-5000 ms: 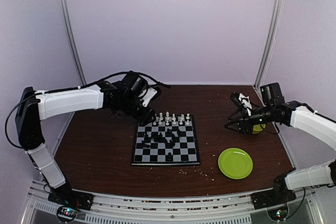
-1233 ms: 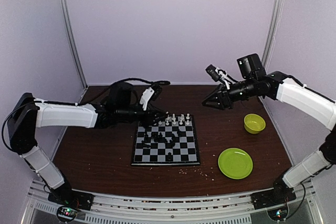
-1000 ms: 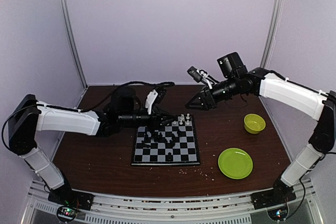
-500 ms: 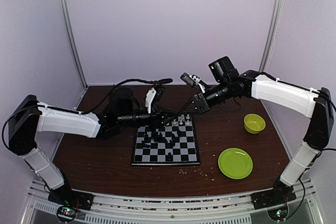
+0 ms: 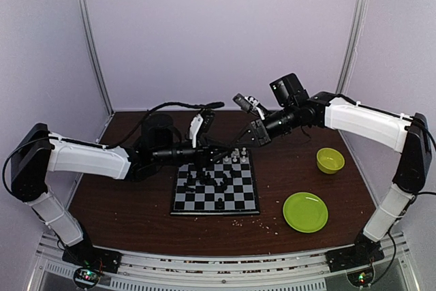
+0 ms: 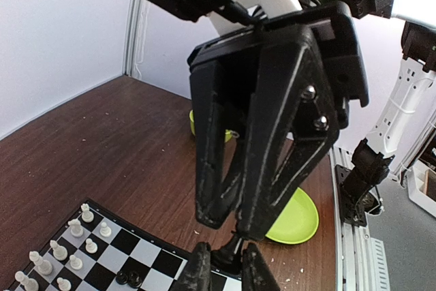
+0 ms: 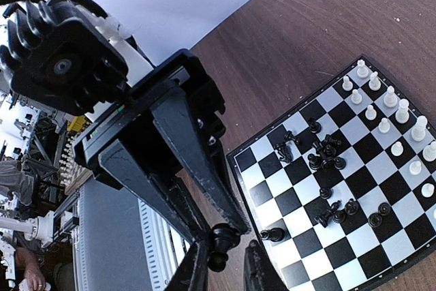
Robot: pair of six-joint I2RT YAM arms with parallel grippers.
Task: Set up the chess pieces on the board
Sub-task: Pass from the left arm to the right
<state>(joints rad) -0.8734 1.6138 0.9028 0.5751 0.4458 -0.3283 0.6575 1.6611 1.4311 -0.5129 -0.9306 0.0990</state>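
Clamping a tiny black plastic chess piece (image 7: pixel 218 240) in the left gripper (image 6: pixel 227 270), above the small black-and-grey checkered board (image 5: pixel 204 199). Right gripper (image 7: pixel 226 255) jaws narrowly apart around that same piece from the opposite side; cannot tell whether touching.

Meets tip to tip with both grippers.

Stretches the left arm (image 5: pixel 88 158) out low and nearly level; lifts the right arm (image 5: pixel 361 119) high at the elbow and slants its forearm down toward the other. Pinches a black chess piece (image 7: pixel 218 240) in the left gripper (image 6: pixel 225 264). Brackets the same piece narrowly with the right gripper (image 7: pixel 225 257); firm contact there not discernible.
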